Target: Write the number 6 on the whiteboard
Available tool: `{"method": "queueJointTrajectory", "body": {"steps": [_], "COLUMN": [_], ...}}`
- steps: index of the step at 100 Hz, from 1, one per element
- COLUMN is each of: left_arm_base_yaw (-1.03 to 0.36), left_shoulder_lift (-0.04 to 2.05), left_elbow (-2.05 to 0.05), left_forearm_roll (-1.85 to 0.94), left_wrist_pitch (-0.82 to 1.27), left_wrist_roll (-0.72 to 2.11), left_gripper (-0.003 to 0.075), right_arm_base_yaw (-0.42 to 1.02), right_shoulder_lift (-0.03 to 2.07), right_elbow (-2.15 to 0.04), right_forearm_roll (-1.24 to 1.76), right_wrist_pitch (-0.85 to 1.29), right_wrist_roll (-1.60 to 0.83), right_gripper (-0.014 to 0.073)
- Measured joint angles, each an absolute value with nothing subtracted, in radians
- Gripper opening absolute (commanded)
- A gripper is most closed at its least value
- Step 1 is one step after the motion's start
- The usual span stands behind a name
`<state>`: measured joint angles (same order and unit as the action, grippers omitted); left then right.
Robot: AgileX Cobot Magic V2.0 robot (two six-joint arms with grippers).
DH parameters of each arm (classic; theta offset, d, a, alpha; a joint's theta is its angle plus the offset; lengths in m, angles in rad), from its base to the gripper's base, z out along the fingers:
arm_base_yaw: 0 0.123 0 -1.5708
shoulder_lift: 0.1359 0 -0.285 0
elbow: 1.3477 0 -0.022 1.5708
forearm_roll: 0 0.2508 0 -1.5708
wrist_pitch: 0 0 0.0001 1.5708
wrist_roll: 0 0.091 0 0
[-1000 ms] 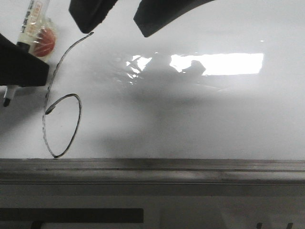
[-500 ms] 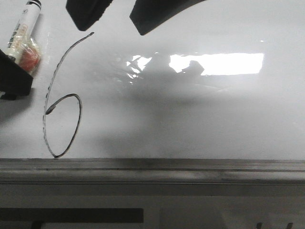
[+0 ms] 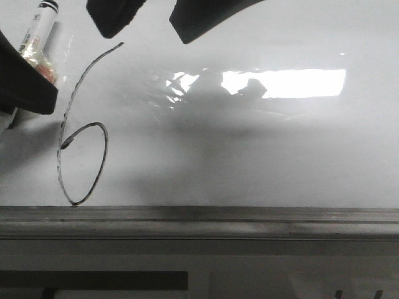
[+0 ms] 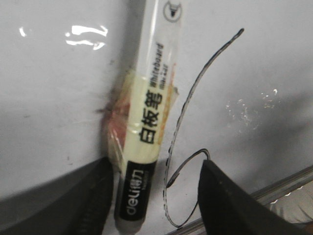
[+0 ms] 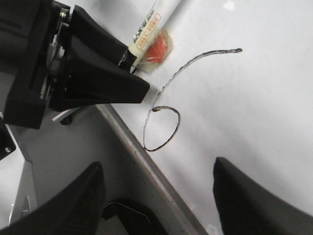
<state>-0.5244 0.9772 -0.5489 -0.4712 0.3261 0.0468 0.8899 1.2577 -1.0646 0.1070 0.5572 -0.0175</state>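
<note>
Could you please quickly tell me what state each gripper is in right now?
Left gripper: jaws open, white whiteboard marker with black cap lying loose between them.
Right gripper: jaws open, empty.

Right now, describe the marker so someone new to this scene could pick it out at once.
Start at the whiteboard with its bright glare, then go to its far left, past the drawn number 6. The marker lies flat there under the left gripper: a pale barrel with black print, a black end and crinkled tape around its middle.
</note>
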Motion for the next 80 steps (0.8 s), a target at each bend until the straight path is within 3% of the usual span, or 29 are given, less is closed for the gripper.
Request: {"method": "queueJointTrajectory", "body": {"steps": [10, 17, 30, 35, 41, 52, 80], "left_arm_base_yaw": [-0.524, -0.524, -0.524, -0.524, -0.524, -0.524, -0.524], "left_shoulder_lift": [0.958, 0.934, 0.851, 0.802, 0.748, 0.638, 0.411], "left_elbow": [-0.549, -0.549, -0.547, -0.547, -0.547, -0.547, -0.524], "left_forearm_roll": [-0.471, -0.467, -0.460, -0.455, -0.450, -0.430, -0.405], "left_wrist_pitch": [0.327, 0.327, 0.328, 0.330, 0.337, 0.348, 0.368], "left_wrist_roll": [0.047, 0.047, 0.047, 0.047, 0.047, 0.047, 0.047], "left_gripper": [0.0404, 0.0403, 0.0386, 0.0340, 0.0243, -0.0021, -0.0019], "right_arm_base_yaw": [0.890, 0.890, 0.890, 0.890, 0.890, 0.890, 0.890], "right_shoulder_lift": [1.258, 1.258, 1.247, 1.234, 1.211, 1.151, 0.914], "right_elbow": [-1.065, -1.065, -1.063, -1.063, -1.059, -1.036, -0.829], "right_forearm_roll": [0.098, 0.094, 0.090, 0.087, 0.079, 0.070, 0.065], "right_wrist_pitch": [0.555, 0.554, 0.553, 0.547, 0.528, 0.474, 0.292], "right_wrist_roll": [-0.017, -0.017, -0.017, -0.017, -0.017, -0.017, -0.017], "right_gripper": [0.0394, 0.0310, 0.0033, -0.0073, -0.0063, -0.0063, -0.0062]}}
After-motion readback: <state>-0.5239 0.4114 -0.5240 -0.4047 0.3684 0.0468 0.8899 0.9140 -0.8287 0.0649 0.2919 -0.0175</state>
